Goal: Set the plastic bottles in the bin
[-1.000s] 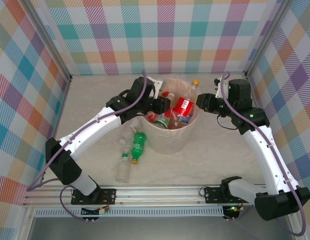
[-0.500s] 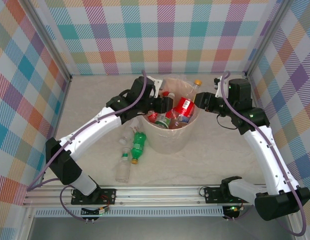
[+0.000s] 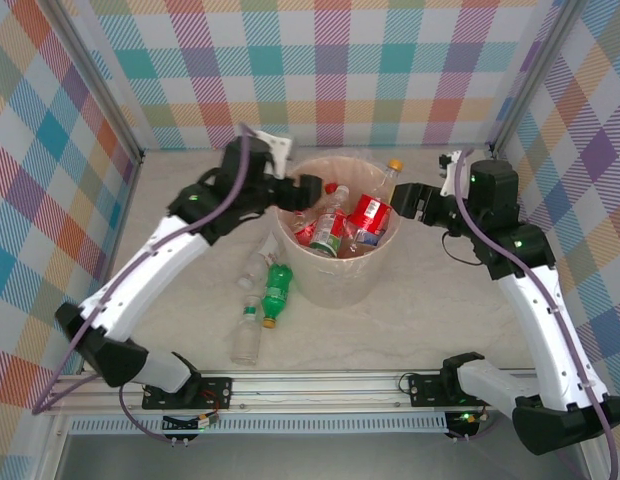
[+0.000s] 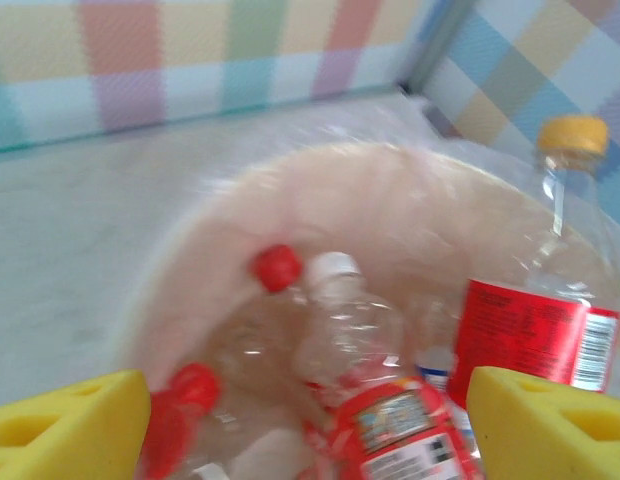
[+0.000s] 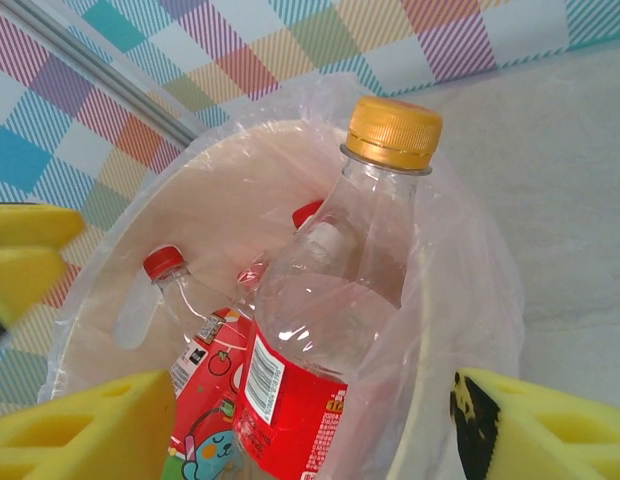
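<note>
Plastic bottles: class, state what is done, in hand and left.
Done: several bottles, including the orange-capped bottle, sit in the bin. In hand: nothing; left gripper and right gripper are open by its rim. Left: green bottle and two clear bottles on the table.

Top external camera high behind the near edge, looking down across the whole table point(image 3: 440, 300), wrist cameras close over the bin point(image 4: 390, 200), facing it from opposite sides, sharing the orange-capped bottle point(image 5: 330, 300).

No wording can be read; the orange-capped bottle point(image 5: 335, 270) bears a red label point(image 5: 302, 412) with an illegible barcode point(image 5: 258, 380).
</note>
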Action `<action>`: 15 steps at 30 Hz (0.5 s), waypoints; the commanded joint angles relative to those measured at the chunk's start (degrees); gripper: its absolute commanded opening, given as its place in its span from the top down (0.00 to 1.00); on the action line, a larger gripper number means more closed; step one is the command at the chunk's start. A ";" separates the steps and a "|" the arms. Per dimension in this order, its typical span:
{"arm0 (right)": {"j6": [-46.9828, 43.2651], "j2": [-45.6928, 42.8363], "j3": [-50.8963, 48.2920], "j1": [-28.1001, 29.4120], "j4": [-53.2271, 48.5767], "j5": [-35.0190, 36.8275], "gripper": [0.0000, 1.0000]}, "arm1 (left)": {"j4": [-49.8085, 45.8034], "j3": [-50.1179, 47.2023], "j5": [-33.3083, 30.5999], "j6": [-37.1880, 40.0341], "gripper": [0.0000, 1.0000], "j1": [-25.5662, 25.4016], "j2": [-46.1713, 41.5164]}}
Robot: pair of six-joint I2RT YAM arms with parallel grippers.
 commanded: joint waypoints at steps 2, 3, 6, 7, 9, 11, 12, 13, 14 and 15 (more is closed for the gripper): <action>-1.96 -2.25 0.46 0.25 -1.24 2.61 0.26 | -6.78 -4.53 -0.38 -1.81 0.17 9.23 -8.47; -2.03 -2.32 0.46 0.24 -1.42 2.74 0.26 | -7.47 -6.71 0.26 -2.53 0.16 11.48 -9.88; -2.71 -2.25 0.54 0.25 -2.89 3.31 0.25 | -8.56 -16.00 1.14 -4.31 0.16 16.47 -14.83; -3.05 -2.25 0.54 0.24 -3.39 3.68 0.25 | -8.93 -18.48 0.98 -4.41 0.16 17.26 -15.66; -3.18 -2.28 0.34 0.26 -4.61 4.62 0.25 | -8.45 -23.92 -0.04 -4.20 0.13 17.84 -16.95; -2.65 -3.72 -1.00 0.24 -4.24 4.49 0.29 | -7.52 -27.69 1.10 -3.45 0.10 18.06 -16.94; -2.41 -4.83 -1.92 0.23 -3.66 4.17 0.30 | -6.89 -29.06 1.93 -3.24 0.09 18.06 -16.57; -2.16 -6.18 -2.85 0.26 -3.17 3.94 0.30 | -5.52 -30.69 2.67 -3.41 0.07 18.06 -15.99; -1.93 -7.38 -3.58 0.24 -3.10 3.97 0.30 | -3.06 -32.49 3.28 -3.92 0.06 18.06 -15.07; -1.82 -8.32 -4.03 0.27 -3.32 4.06 0.30 | -1.15 -33.87 4.01 -4.20 0.06 18.06 -14.04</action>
